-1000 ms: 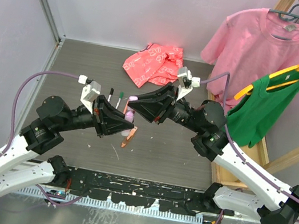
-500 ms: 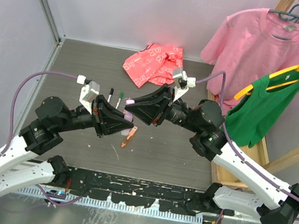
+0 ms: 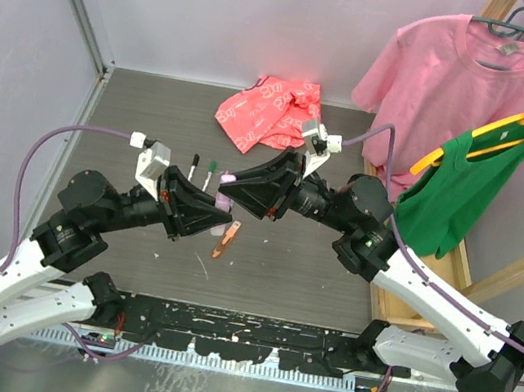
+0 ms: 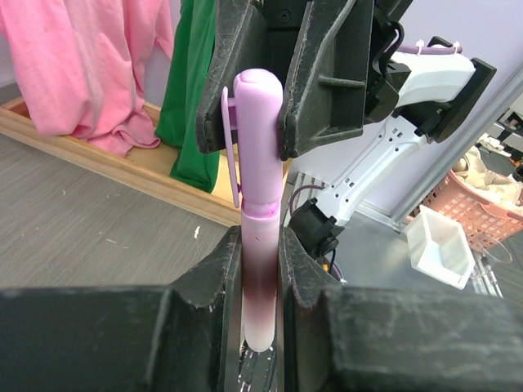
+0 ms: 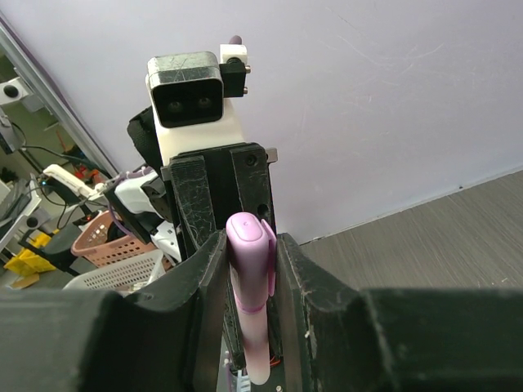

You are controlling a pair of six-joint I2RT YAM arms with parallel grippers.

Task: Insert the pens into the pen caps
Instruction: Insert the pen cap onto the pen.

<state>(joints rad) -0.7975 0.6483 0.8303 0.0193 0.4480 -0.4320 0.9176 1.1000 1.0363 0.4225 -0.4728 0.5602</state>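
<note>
A pink highlighter (image 4: pixel 260 278) is held above the table's middle, and my left gripper (image 4: pixel 261 273) is shut on its barrel. Its lilac-pink pen cap (image 5: pixel 248 257) sits over the highlighter's end, the clip along one side. My right gripper (image 5: pixel 249 265) is shut on that cap, facing the left one. From above, the two grippers (image 3: pixel 218 213) (image 3: pixel 235 189) meet tip to tip, with the cap (image 3: pixel 229 179) showing between them. On the table lie a salmon-orange pen (image 3: pixel 225 241) and two white markers (image 3: pixel 193 168) (image 3: pixel 210 174).
A red patterned cloth (image 3: pixel 269 108) lies at the back of the table. To the right, a pink shirt (image 3: pixel 446 76) and a green shirt (image 3: pixel 467 186) hang from a wooden rack. Small white scraps (image 3: pixel 201 265) lie near the front rail.
Both grippers and the highlighter between them have shifted slightly left, uncovering more of the salmon-orange pen. Both grips are unchanged.
</note>
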